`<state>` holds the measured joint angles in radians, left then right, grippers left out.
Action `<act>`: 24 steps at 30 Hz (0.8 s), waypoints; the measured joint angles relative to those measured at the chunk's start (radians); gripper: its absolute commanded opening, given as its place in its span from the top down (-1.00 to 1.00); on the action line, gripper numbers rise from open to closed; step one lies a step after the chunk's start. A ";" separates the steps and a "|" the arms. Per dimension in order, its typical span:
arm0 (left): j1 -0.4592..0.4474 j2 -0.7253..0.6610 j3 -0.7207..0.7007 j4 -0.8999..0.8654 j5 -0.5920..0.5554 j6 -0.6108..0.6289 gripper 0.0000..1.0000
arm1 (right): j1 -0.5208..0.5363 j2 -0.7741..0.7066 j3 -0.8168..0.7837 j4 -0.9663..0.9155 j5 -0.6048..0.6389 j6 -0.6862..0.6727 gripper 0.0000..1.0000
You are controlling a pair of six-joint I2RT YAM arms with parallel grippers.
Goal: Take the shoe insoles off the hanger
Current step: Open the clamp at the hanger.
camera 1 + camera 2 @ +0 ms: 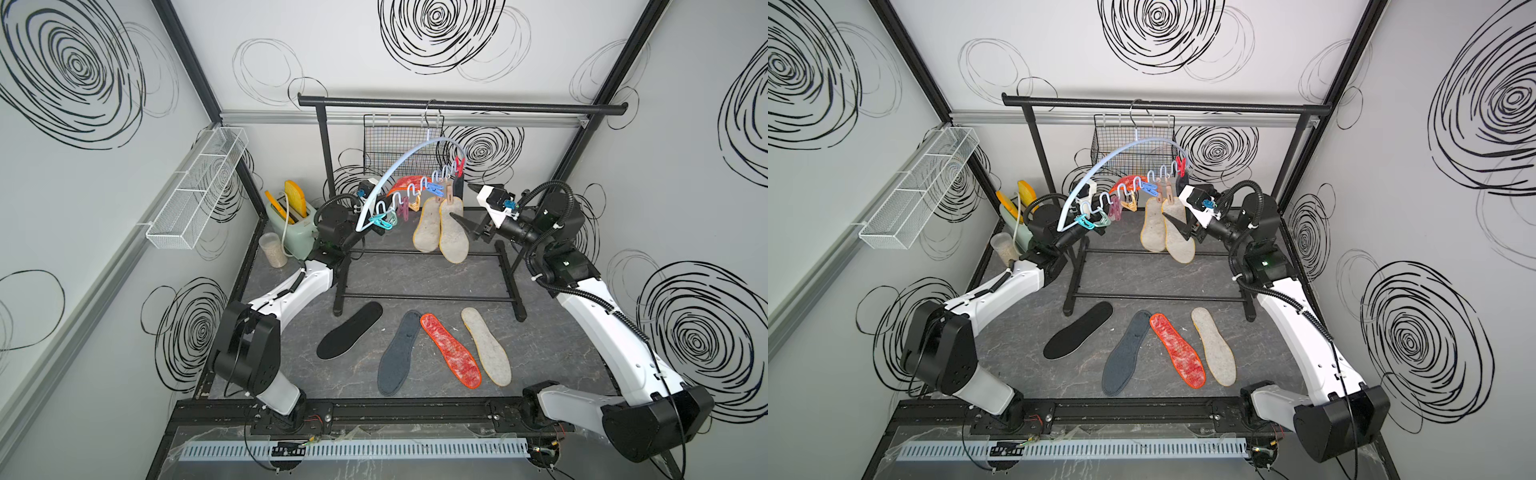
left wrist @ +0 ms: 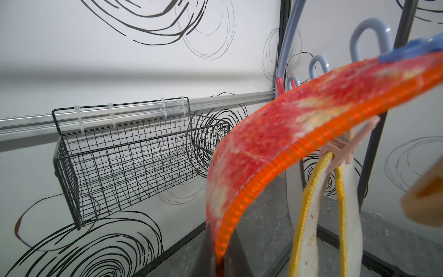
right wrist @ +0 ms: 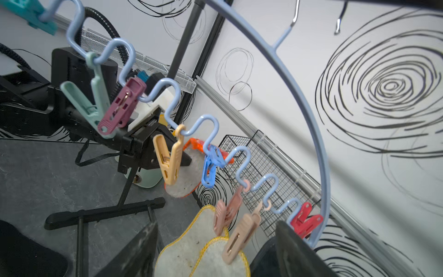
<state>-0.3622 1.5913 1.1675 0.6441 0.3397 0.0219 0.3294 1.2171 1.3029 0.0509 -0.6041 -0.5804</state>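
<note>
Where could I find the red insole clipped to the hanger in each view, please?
Top view: red insole, centre, under the hanger arch.
Top view: red insole, centre too.
Left wrist: sweeps across the right half.
Right wrist: pale underside behind the yellow peg.
Shared landmark: black basket.

Four shoe insoles (image 1: 451, 351) off tilted hanger (image 3: 275, 50)

A robot test cell in a lab — white panel walls (image 1: 332, 50) printed with black scribbled swirls, black frame posts (image 1: 185, 54) at the corners, robot arms (image 1: 291, 286) bolted to a front rail (image 1: 395, 412), a slotted cable duct (image 1: 353, 451) alongside.
</note>
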 measured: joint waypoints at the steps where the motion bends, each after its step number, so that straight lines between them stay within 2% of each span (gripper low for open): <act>1: 0.002 0.000 0.000 -0.003 0.001 0.001 1.00 | 0.018 0.005 0.013 -0.007 0.016 -0.083 -0.55; 5: 0.009 -0.005 0.000 -0.009 0.011 0.001 1.00 | 0.093 0.034 0.036 -0.037 0.085 -0.340 -0.44; 9: 0.012 -0.009 0.000 -0.009 0.016 -0.003 1.00 | 0.131 0.097 0.084 -0.053 0.121 -0.505 -0.26; 11: 0.012 -0.010 0.000 -0.008 0.020 -0.006 1.00 | 0.133 0.129 0.116 -0.066 0.132 -0.561 -0.19; 15: 0.012 -0.010 0.000 -0.009 0.024 -0.007 1.00 | 0.133 0.193 0.210 -0.116 0.152 -0.652 -0.24; 19: 0.013 -0.016 -0.003 -0.008 0.025 -0.008 1.00 | 0.122 0.207 0.223 -0.132 0.152 -0.729 -0.22; 24: 0.016 -0.024 -0.004 -0.008 0.027 -0.010 1.00 | 0.113 0.223 0.229 -0.129 0.152 -0.793 -0.04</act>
<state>-0.3466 1.5673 1.1633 0.6361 0.3664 0.0120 0.4427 1.4399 1.5318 -0.0780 -0.4522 -1.3735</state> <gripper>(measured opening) 0.091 0.555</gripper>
